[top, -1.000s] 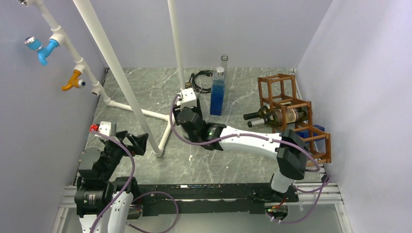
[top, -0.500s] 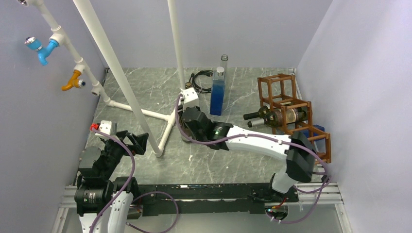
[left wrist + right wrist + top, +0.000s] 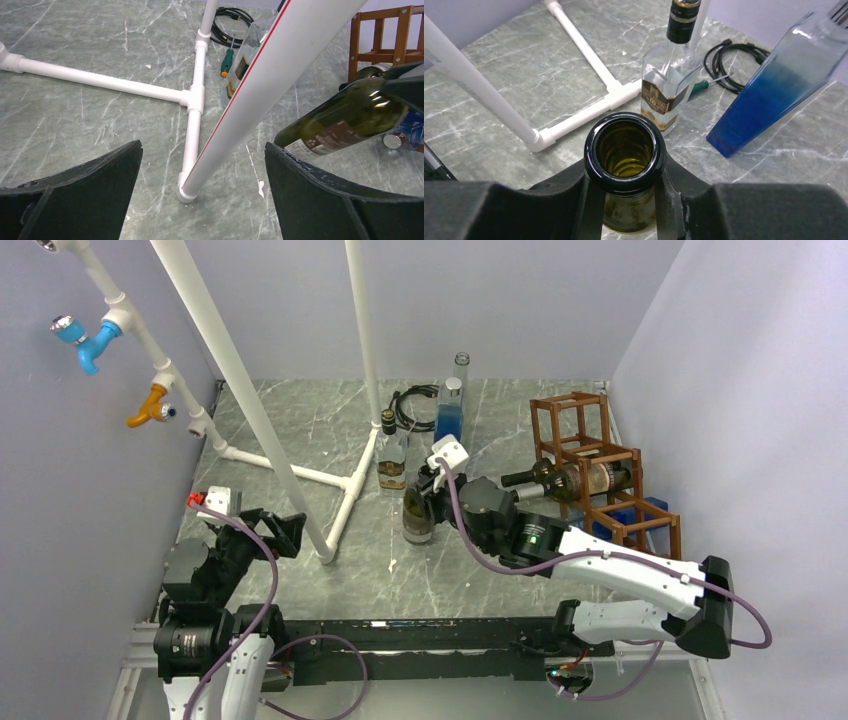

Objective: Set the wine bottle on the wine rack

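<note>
Grey veined marble tabletop (image 3: 300, 430) between pale lilac walls (image 3: 740, 390); right gripper (image 3: 624, 186) pinches the dark green glass wine bottle (image 3: 418, 518) at its neck, left of the reddish-brown open-frame wine rack (image 3: 600, 450); left gripper (image 3: 202, 150) spread.

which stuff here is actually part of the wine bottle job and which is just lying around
Job: green wine bottle in the right gripper; wine rack.
Lying about: clear liquor bottle; blue bottle; black cable; screwdriver; white pipe frame.

No lettering can be read; the clear bottle (image 3: 667, 75) bears a dark, gold-trimmed label (print too small); the wine bottle (image 3: 360, 107) a brown one.
</note>
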Motion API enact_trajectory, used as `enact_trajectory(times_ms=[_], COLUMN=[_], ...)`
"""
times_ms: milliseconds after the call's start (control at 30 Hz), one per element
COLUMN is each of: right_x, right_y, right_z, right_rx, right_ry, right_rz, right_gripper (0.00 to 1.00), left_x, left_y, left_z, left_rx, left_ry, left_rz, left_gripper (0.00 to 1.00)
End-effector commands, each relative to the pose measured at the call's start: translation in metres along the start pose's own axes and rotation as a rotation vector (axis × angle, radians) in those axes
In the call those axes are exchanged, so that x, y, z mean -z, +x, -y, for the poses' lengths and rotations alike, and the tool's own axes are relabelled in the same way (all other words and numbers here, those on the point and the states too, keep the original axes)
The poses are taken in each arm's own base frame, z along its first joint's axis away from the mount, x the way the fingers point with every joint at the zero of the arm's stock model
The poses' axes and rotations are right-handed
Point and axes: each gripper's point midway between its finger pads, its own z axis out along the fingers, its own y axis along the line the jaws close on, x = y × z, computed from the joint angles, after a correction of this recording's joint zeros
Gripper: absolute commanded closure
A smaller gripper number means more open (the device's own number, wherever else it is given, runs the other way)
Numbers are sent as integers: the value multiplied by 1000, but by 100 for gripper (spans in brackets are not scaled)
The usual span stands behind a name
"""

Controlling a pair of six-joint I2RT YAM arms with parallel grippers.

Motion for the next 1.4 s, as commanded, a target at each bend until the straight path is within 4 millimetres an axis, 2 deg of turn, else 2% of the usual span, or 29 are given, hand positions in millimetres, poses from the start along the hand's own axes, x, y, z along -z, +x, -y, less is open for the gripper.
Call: enact_trajectory(times_ms=[0, 200, 433, 600, 767, 933, 1100, 1267, 1367], right_x=[20, 38, 49, 51, 44, 40, 33, 26, 19], right_y=[-55, -84, -109, -132, -150, -153, -149, -139, -134], right_z=[14, 39, 65, 77, 83, 100, 122, 143, 151], right_rx=[-16, 64, 206, 333, 443, 546, 557, 472, 498], right_ry=[30, 118, 249, 318, 388, 471, 507, 444, 431], right_rz=[179, 245, 241, 262, 223, 205, 176, 189, 197], right_gripper=[100, 100, 100, 100, 100, 100, 100, 100, 100], left_x=[1, 2, 6, 8, 9, 11, 14, 14, 14], left_y=[-13, -13, -15, -16, -16, -16, -17, -17, -17], left_z=[4, 5, 8, 10, 10, 15, 16, 18, 19], left_rx=[-2, -3, -10, -14, -15, -22, -26, -29, -32], left_ry=[10, 15, 27, 35, 37, 63, 69, 77, 90], left_rz=[43, 45, 65, 78, 84, 90, 101, 103, 104], left_gripper=[2, 2, 2, 1, 1, 1, 0, 0, 0])
